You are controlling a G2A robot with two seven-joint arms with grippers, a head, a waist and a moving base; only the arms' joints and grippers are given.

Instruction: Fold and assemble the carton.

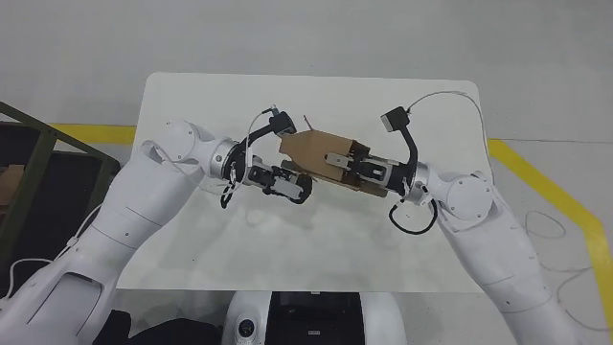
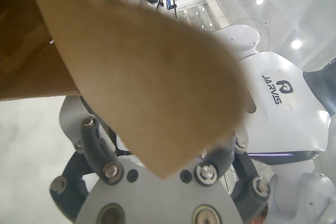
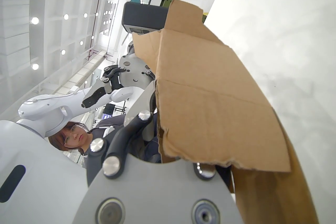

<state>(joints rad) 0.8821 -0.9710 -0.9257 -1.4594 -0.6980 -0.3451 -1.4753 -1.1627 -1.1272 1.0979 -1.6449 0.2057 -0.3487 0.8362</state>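
Carton (image 1: 321,149), brown and partly folded, is held up between your two arms above the middle of the white counter (image 1: 192,105). Your right pincer (image 1: 356,167) grips the carton at its open end, with one finger (image 3: 140,104) pressed flat against a creased panel. Your left pincer (image 1: 297,186) stands spread apart at the opposite end. A loose flap (image 2: 147,72) hangs between its finger links.

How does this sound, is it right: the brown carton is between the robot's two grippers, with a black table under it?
Not quite. The table is white, not black, as the top view shows. The rest stands: the brown carton is between the left gripper and the right gripper, with the table under it.
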